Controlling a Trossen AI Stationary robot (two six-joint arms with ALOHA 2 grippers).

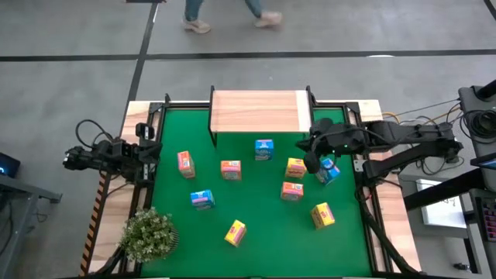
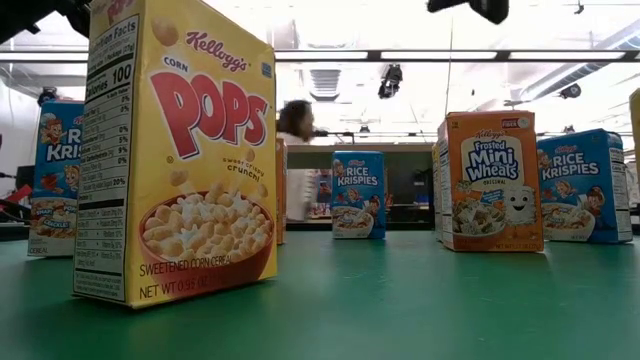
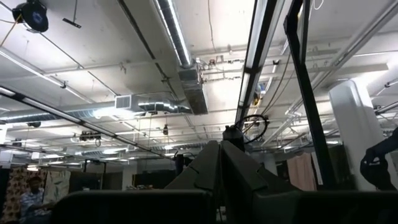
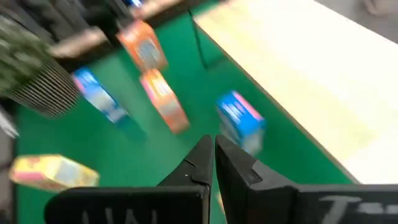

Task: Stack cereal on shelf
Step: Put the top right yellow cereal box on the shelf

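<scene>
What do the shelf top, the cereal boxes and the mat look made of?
Shelf: light wood, matte, faint grain lines, on thin black legs, probably metal. Cereal boxes: printed cardboard, slightly glossy, folded edges. Mat: green, flat, non-reflective, likely felt or foam.

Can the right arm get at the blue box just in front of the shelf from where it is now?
Probably yes. The right gripper, shut and empty, hangs near the shelf, and bare green mat surrounds the blue box; nothing seems to block it.

Left arm folded back at the table's left edge, left gripper (image 3: pixel 219 163) with fingers pressed together and tilted upward, right arm stretched in from the right side over the table, right gripper (image 4: pixel 214 160) closed tight, angled downward, holding nothing
</scene>
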